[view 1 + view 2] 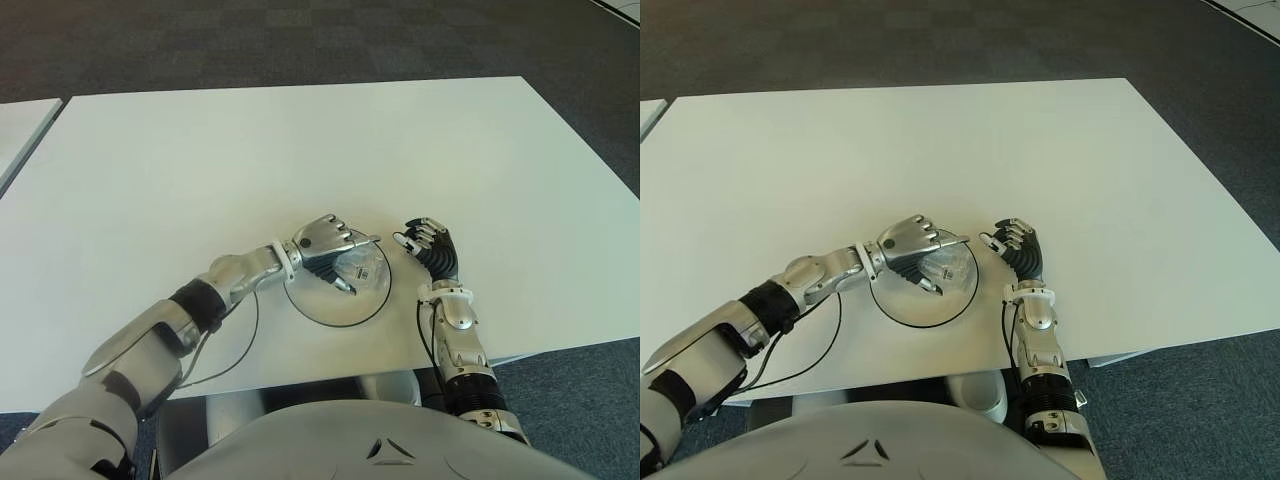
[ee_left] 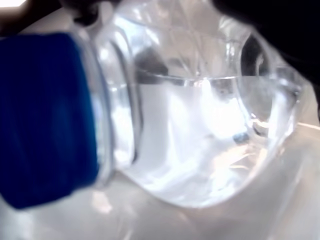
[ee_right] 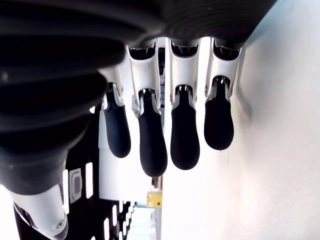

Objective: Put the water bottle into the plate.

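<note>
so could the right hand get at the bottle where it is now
Probably not cleanly. The bottle lies over the plate with the left hand wrapped round it, covering most of it. The right hand shows just beside the plate, empty.

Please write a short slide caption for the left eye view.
Left hand holds the water bottle over the plate; right hand idle beside it.

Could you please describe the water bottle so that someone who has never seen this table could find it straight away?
Start at the white table and go to its near edge, where a round plate lies. Over the plate, the left hand is closed around the bottle, with the right hand idle just right of the plate. It is the only clear item here, with a blue cap and water inside.
</note>
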`<state>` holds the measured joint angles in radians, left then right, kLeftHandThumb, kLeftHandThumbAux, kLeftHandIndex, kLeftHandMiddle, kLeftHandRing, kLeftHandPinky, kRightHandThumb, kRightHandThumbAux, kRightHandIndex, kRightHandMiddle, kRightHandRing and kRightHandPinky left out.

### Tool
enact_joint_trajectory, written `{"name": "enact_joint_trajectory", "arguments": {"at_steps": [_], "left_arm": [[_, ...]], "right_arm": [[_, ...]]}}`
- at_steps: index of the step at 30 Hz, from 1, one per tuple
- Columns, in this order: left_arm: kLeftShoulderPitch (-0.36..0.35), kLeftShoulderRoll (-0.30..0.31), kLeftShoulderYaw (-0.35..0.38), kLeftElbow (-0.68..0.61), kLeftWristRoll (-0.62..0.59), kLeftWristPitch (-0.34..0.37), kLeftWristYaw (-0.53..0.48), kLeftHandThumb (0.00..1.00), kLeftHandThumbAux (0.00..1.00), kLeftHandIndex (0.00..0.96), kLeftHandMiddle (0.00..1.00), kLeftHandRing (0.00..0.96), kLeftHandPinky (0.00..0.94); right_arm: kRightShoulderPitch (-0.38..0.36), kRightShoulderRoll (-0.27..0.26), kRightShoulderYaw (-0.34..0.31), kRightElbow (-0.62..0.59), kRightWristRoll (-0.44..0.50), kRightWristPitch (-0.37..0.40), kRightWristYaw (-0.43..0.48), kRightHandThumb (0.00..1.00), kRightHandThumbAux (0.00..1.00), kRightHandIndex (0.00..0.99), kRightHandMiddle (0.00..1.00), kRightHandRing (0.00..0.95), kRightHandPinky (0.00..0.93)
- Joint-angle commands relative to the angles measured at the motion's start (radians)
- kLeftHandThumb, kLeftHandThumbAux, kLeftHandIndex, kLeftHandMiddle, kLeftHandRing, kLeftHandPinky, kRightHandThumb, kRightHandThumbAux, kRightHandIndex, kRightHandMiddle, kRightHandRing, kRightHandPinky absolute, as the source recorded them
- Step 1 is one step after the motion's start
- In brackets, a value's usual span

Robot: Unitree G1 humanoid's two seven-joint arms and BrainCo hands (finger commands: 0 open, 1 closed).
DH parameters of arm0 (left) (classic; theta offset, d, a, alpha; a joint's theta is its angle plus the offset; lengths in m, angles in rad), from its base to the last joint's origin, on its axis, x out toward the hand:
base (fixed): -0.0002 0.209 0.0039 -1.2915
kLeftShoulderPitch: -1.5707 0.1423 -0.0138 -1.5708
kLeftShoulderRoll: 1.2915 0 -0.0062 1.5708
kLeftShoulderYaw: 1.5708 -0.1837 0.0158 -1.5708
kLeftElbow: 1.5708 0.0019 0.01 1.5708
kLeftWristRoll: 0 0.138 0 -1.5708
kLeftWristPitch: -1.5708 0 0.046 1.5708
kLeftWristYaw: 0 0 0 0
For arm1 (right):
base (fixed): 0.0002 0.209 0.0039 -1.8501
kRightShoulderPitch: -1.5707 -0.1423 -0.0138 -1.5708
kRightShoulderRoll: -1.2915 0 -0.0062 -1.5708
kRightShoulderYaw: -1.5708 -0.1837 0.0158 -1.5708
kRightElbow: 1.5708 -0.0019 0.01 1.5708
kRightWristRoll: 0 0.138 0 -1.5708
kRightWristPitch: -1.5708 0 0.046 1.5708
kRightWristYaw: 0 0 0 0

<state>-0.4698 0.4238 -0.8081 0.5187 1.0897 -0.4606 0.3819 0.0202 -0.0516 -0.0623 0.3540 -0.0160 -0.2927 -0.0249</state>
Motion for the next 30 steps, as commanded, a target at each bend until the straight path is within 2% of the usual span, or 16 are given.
{"name": "enact_joint_trajectory", "arguments": {"at_steps": [1, 21, 30], "left_arm": [[0.043, 0.023, -0.024, 0.015, 0.042, 0.010, 0.014, 0.075, 0.237, 0.000, 0.000, 0.000, 0.000], [0.063, 0.019, 0.002, 0.020, 0.014, -0.017, 0.121, 0.214, 0.196, 0.000, 0.000, 0.000, 0.000], [0.069, 0.015, 0.023, 0.021, -0.007, -0.031, 0.150, 0.233, 0.194, 0.000, 0.000, 0.000, 0.000]], "right_arm": [[0.024, 0.010, -0.002, 0.021, 0.013, 0.043, 0.005, 0.705, 0.728, 0.432, 0.599, 0.617, 0.633], [0.026, 0.007, 0.001, 0.019, 0.004, 0.045, -0.006, 0.706, 0.729, 0.432, 0.603, 0.622, 0.643], [0.025, 0.008, 0.002, 0.018, 0.007, 0.049, 0.000, 0.706, 0.729, 0.432, 0.603, 0.620, 0.640]]}}
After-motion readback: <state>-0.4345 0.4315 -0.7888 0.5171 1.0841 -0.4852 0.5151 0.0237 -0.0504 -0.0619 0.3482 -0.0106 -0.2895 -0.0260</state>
